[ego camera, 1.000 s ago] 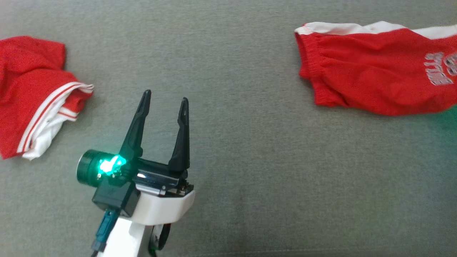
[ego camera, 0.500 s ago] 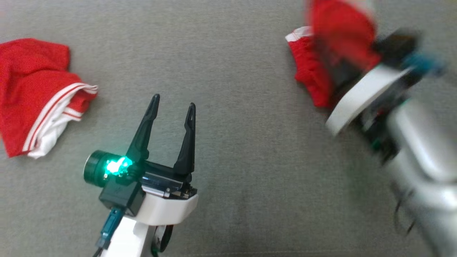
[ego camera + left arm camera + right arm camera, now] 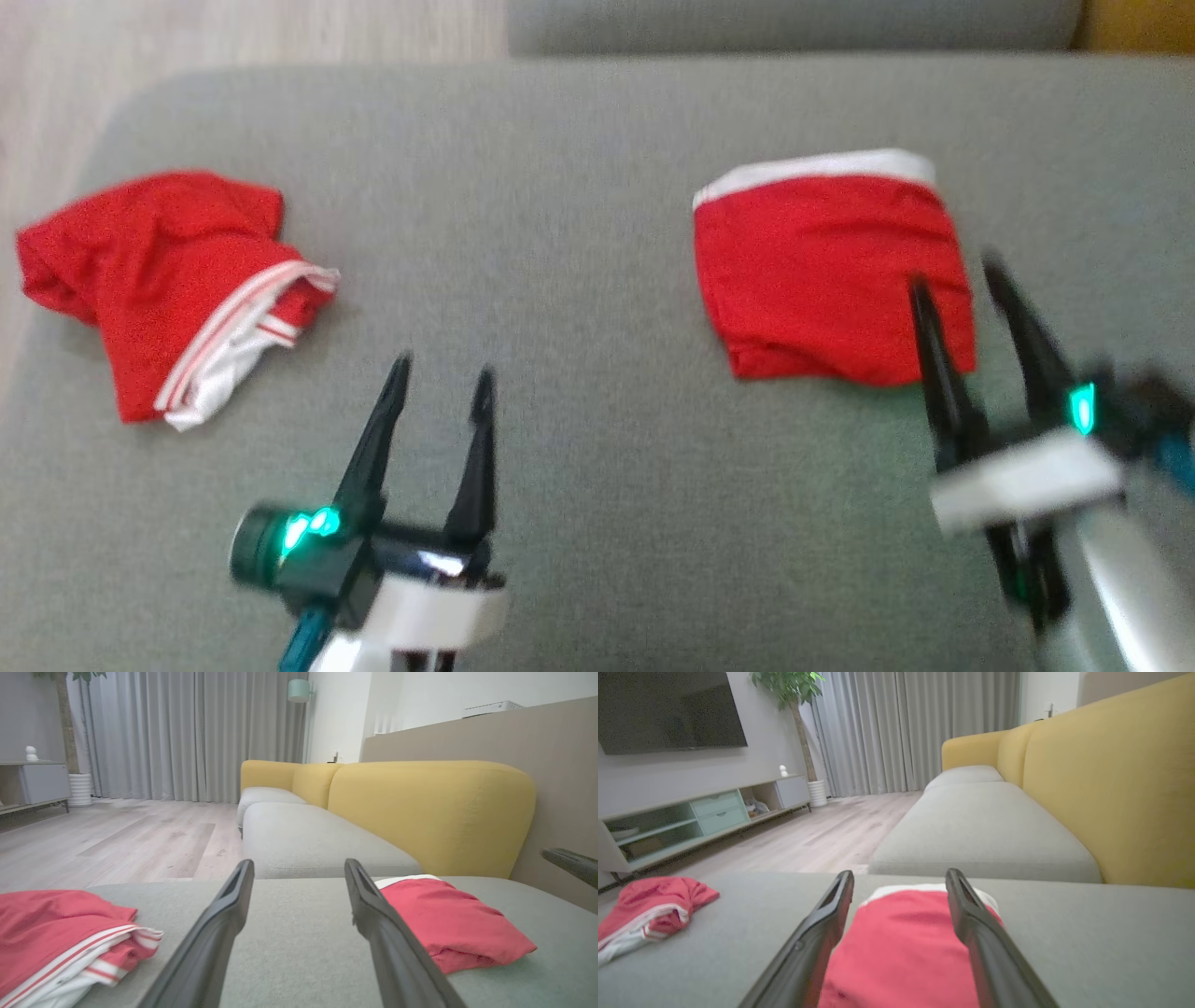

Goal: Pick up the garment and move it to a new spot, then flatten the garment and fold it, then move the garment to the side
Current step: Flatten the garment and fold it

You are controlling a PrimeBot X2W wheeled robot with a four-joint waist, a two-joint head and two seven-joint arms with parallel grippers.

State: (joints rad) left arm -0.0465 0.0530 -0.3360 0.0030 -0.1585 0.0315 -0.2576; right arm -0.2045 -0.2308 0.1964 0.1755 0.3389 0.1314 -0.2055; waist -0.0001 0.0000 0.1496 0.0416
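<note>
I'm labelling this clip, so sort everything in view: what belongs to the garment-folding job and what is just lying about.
Job: folded red garment, right gripper, left gripper, grey seat cushion.
Lying about: bunched red-and-white garment, yellow backrest, television, potted plant, curtains.

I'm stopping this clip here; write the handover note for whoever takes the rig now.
Left end effector: open, empty, above the grey cushion.
Right end effector: open, empty, fingers over the folded red garment's near edge.
That garment lies flat on the cushion, white band at its far side; a crumpled red-and-white garment lies to the left.
Done: folding, by its look. Left: likely moving it aside.
</note>
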